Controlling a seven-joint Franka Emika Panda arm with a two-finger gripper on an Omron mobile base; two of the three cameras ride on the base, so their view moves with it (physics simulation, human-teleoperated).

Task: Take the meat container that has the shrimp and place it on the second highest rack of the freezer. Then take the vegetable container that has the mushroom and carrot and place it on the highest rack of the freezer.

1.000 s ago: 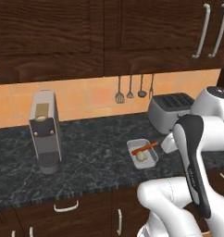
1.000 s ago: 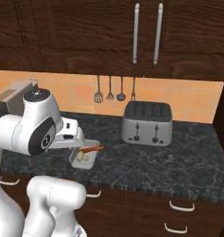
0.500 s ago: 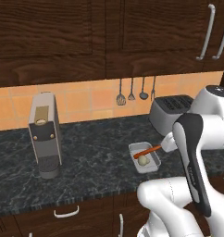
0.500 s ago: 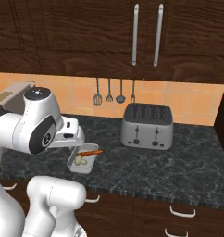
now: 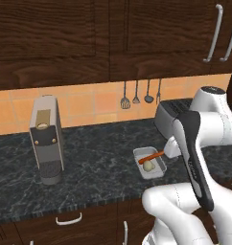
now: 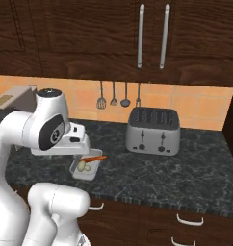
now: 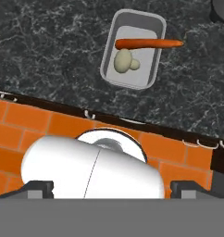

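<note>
I saw the vegetable container [image 7: 132,51] near the counter [image 5: 98,158] edge, carrot [image 7: 148,44] beside mushroom [image 7: 123,60]; my gripper was released, holding nothing.

I see a grey coffee machine [image 5: 46,139] and silver toaster [image 6: 153,130] on the dark counter [image 6: 186,173], utensils [image 6: 118,95] hanging behind.

On the dark counter [image 5: 98,158] you have one grey tray [image 5: 149,163], and inside it one carrot [image 5: 151,156] and one mushroom [image 5: 148,165]. Also on the counter you can count one toaster [image 6: 153,130] and one coffee machine [image 5: 46,139]. Above the counter, on the wall, four utensils [image 6: 113,94] hang in a row.
</note>
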